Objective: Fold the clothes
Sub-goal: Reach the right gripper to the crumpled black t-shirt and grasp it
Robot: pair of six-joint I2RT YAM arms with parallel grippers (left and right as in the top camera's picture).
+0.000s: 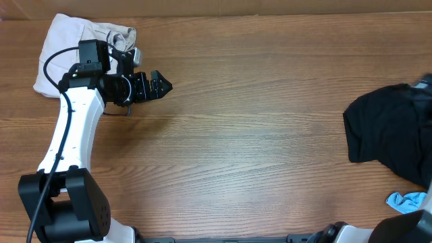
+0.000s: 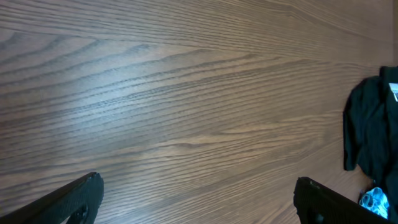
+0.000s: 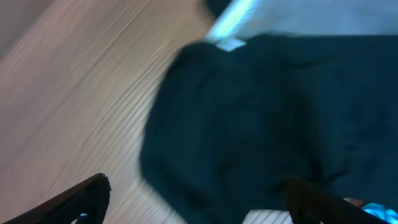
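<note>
A large black garment [image 1: 390,132] lies crumpled at the table's right edge; it also shows in the left wrist view [image 2: 373,127] and fills the blurred right wrist view [image 3: 249,118], with its small white label [image 3: 231,44] at the top. A light-blue cloth [image 1: 407,200] lies just below it, also in the left wrist view [image 2: 375,200]. An off-white garment [image 1: 67,47] sits bunched at the far left. My left gripper [image 1: 160,85] is open and empty over bare wood beside the off-white garment. My right gripper [image 3: 196,199] is open above the black garment, holding nothing.
The wooden table [image 1: 250,135] spreads between the two piles. The left arm's white link [image 1: 71,135] runs down the left side to its base at the front edge.
</note>
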